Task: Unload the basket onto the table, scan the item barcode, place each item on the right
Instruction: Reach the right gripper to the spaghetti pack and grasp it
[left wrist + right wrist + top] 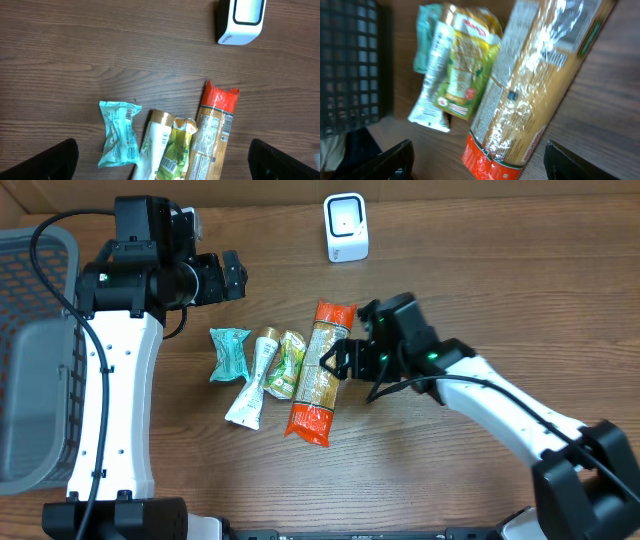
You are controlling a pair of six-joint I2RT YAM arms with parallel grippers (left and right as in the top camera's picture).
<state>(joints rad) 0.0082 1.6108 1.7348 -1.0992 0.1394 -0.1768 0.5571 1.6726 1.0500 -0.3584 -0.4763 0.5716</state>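
Wood counter [450,270], four items in a row mid-counter, lying flat and side by side: teal packet [229,353], white pouch [252,385], green packet [288,365], long packet [318,375] with red ends. The pouch, the green packet and the long packet touch or overlap; the teal one sits just beside them.

Right tool [336,361] is over the middle of the long packet, jaws wide and one on each side of it. The right wrist view shows a gap on both sides, so no grip. The long packet is on the counter, not lifted, slightly tilted, with its top end pointing roughly at the scanner [346,227].

The scanner is white, upright, at the far edge, well apart from the items.

Left tool [238,276] hangs above the counter, beyond the teal packet, jaws wide, nothing between them. Grey basket [35,350] is at the left edge.

The left wrist view shows barcodes on the teal and green packets. Can't make one out on the long packet.
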